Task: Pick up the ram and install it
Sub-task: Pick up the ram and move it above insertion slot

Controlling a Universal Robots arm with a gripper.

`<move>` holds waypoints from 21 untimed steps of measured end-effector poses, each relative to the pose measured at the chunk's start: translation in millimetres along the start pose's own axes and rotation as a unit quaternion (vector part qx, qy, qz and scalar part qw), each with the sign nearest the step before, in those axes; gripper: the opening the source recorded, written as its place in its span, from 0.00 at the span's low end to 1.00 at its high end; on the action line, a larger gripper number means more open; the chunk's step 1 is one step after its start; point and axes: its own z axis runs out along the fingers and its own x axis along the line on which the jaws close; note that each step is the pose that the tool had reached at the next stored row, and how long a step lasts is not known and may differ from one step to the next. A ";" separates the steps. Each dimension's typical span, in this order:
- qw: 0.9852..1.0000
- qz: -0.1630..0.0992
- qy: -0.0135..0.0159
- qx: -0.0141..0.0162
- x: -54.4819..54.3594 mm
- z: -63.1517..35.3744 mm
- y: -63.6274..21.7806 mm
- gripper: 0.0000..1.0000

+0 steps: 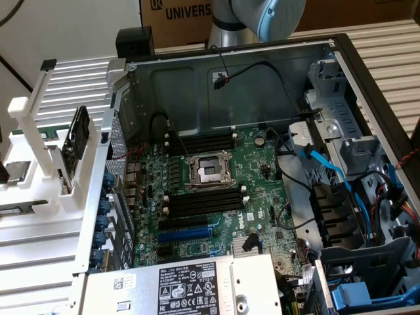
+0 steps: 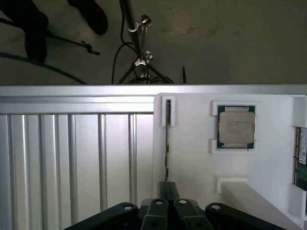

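Observation:
The ram (image 1: 77, 131) stands on edge in a white holder rack (image 1: 39, 151) outside the case, at the exterior view's left. In the wrist view it shows edge-on as a thin dark strip (image 2: 167, 139) held in a white bracket. My gripper (image 2: 168, 190) hovers above the rack in line with that strip, its black fingers shut together with nothing between them. Empty black memory slots (image 1: 200, 202) flank the CPU socket (image 1: 210, 172) on the green motherboard (image 1: 262, 197) inside the open case.
A square silver CPU chip (image 2: 236, 126) sits in a pocket of the rack. A green board with a label (image 2: 301, 158) lies at the rack's edge. Ribbed aluminium table (image 2: 72, 158) surrounds the rack. Cables, a drive cage (image 1: 367, 262) and the power supply (image 1: 190, 282) crowd the case.

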 end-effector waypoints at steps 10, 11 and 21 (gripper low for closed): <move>1.000 0.000 -0.001 0.000 3.2 20.2 -5.1 0.10; 1.000 0.000 -0.001 0.000 3.5 22.1 -5.8 0.10; 1.000 0.000 -0.014 -0.007 4.5 38.2 -9.7 0.10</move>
